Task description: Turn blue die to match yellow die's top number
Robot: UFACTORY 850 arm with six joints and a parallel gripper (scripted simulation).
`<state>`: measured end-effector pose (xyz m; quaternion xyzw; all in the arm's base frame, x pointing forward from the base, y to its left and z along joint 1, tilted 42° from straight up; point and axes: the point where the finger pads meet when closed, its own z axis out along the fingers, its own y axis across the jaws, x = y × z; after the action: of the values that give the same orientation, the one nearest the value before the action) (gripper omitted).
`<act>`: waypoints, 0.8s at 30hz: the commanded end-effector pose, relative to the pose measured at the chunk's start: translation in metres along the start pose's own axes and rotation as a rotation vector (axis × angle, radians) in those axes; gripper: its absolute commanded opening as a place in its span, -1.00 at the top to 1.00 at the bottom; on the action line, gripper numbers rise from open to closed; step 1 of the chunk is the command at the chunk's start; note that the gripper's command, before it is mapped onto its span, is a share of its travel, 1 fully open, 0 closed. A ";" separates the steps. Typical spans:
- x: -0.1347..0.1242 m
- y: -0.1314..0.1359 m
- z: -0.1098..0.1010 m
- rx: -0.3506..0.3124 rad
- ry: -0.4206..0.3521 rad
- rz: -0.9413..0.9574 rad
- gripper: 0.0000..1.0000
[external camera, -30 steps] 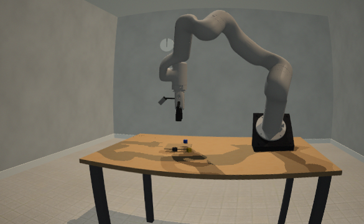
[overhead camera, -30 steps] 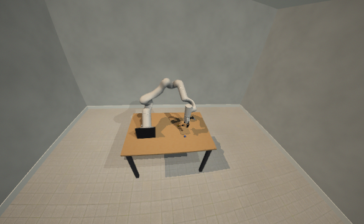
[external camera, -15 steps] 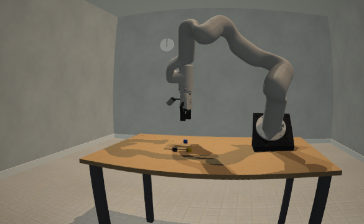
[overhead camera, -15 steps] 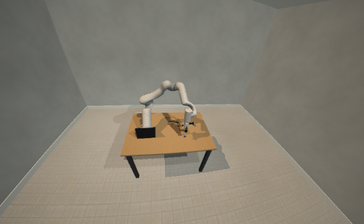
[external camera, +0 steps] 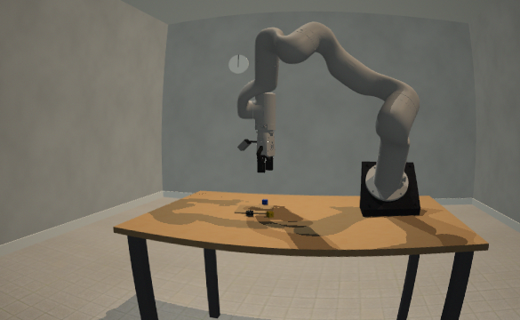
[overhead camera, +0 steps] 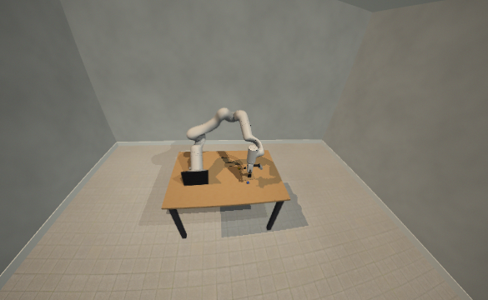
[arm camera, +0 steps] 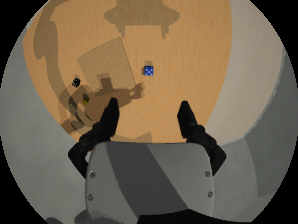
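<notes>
The gripper hangs high above the table, its 2 black fingers spread wide apart with nothing between them. From where I stand, nothing of the job looks done yet: no die is being touched, and the arm is well up in the air.

Taking the mat as my landmark, a pale square barely darker than the wood, the blue die sits just off one edge of it, apparently on bare table rather than on the mat. In the wrist view the die lies ahead of the open fingers and roughly between their lines. On the opposite side of the mat lie the yellow die and a black die, both in the arm's shadow; whether they rest on the mat's rim or just beside it I cannot tell.

The pips on any die are too small to read, so I cannot say which number the blue one shows or needs to show.

What is left, by my judgement, is everything: come down over the blue die, grasp it, roll it to the matching face, set it flat and wholly on the mat, then release, without nudging the other 2 dice or rumpling the mat.
</notes>
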<state>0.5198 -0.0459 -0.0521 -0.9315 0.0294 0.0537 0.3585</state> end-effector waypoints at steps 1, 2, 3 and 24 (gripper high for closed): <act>0.001 0.000 -0.001 -0.001 0.002 0.009 -1.00; 0.001 0.000 -0.001 -0.001 0.002 0.017 -1.00; 0.001 0.000 0.000 -0.001 0.002 0.027 -1.00; 0.000 0.000 0.008 0.001 0.002 0.579 -1.00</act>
<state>0.5189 -0.0410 -0.0573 -0.9026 0.2309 0.1247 0.3412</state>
